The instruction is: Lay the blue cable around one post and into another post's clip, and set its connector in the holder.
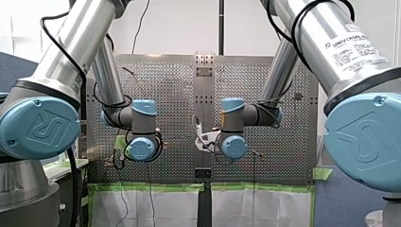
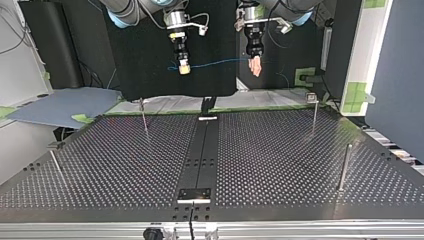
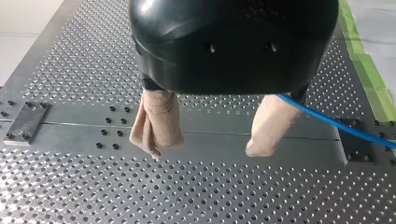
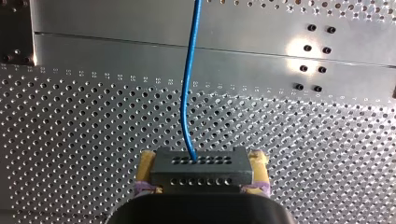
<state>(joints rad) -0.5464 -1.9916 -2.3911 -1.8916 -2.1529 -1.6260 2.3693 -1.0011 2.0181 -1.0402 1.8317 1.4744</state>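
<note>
Right wrist view: blue cable runs ahead from connector

Both arms raised (wrists pointing down), left gripper with fingers spread apart; right gripper with fingers clamped on connector

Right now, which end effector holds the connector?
My right end effector: the black connector sits between its yellow pads. My left end effector stands open, the blue cable passing beside one finger.

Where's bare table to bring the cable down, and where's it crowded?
Bare: perforated metal table either side of its dark centre strip, inside the four thin metal posts. Crowded above the top view's far edge: my right gripper with the black connector, my left gripper, blue cable between.
</note>
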